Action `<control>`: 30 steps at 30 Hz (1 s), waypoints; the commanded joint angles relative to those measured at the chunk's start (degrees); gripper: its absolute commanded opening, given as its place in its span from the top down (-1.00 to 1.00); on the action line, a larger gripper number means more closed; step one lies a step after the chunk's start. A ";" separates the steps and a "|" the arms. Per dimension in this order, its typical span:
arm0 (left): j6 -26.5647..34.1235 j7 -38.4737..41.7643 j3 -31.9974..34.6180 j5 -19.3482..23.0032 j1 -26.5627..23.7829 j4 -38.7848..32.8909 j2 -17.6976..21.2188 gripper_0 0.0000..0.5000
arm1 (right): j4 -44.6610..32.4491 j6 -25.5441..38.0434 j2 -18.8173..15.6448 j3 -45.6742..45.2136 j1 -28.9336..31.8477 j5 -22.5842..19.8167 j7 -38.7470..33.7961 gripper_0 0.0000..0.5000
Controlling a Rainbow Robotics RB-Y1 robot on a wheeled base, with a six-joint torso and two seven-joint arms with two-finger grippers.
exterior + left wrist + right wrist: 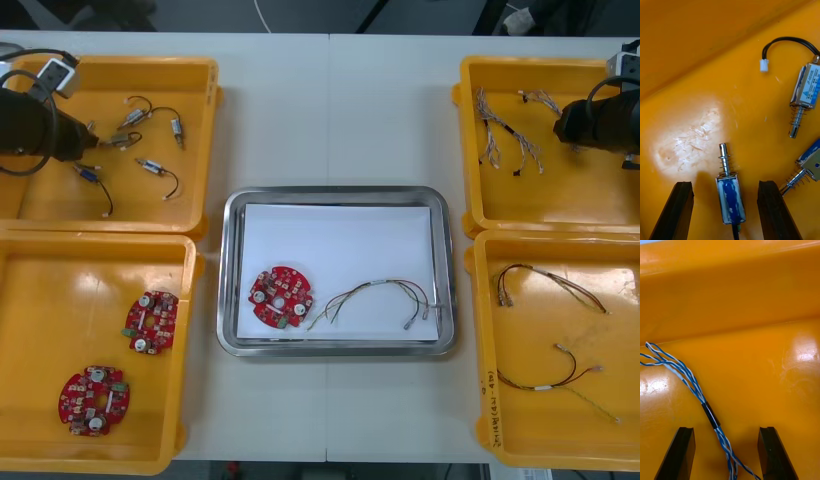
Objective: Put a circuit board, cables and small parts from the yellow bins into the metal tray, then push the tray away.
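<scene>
My left gripper (725,185) is low in the far left yellow bin (190,70), open, with a small metal part (730,197) lying between its fingers on the bin floor. In the front view this gripper (82,148) sits at the bin's left side. My right gripper (725,430) is open in the far right yellow bin (470,150), and a twisted blue and white cable (696,390) runs between its fingers. The metal tray (232,250) holds a round red circuit board (281,297) and a cable (375,297).
More small metal parts (152,166) with black leads lie in the far left bin. The near left bin (190,330) holds two circuit boards (152,322). Red and black cables (550,285) lie in the near right bin (478,330). Several blue and white cables (500,130) are left of my right gripper (562,125).
</scene>
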 commanded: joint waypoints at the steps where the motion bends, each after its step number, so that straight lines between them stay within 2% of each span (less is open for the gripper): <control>1: -1.27 7.03 -0.75 0.78 1.13 0.07 -0.53 -1.00 | -0.64 -0.48 0.78 0.57 1.22 -1.26 3.27 1.00; 6: -1.27 6.94 -0.75 0.69 1.39 0.07 -0.44 -1.00 | -0.64 -0.83 1.13 0.57 1.22 -1.61 3.88 1.00; 7: -1.27 6.94 -0.83 0.69 1.30 0.07 -0.53 -0.46 | -0.64 -0.92 1.13 0.66 1.22 -1.61 3.97 1.00; 9: -1.27 7.03 -0.75 0.78 1.39 0.07 -0.44 0.88 | -0.73 -0.92 1.13 1.01 1.22 -1.52 4.23 1.00; 10: -1.27 7.03 -0.83 0.69 1.39 0.07 -0.44 0.99 | -0.82 -1.01 1.13 1.36 1.22 -1.61 4.32 1.00; 17: -0.74 7.20 -0.75 0.69 1.39 -0.02 -0.09 1.00 | -4.07 0.75 0.78 4.26 1.22 -1.08 4.23 1.00; 25: 3.83 8.52 1.10 1.22 1.30 -3.10 2.11 1.00 | -13.30 13.06 -1.25 2.33 1.22 6.56 2.91 1.00; 30: 6.64 9.58 2.51 -0.01 1.30 -4.68 3.34 1.00 | -18.84 22.20 -2.83 2.33 1.22 7.35 2.12 1.00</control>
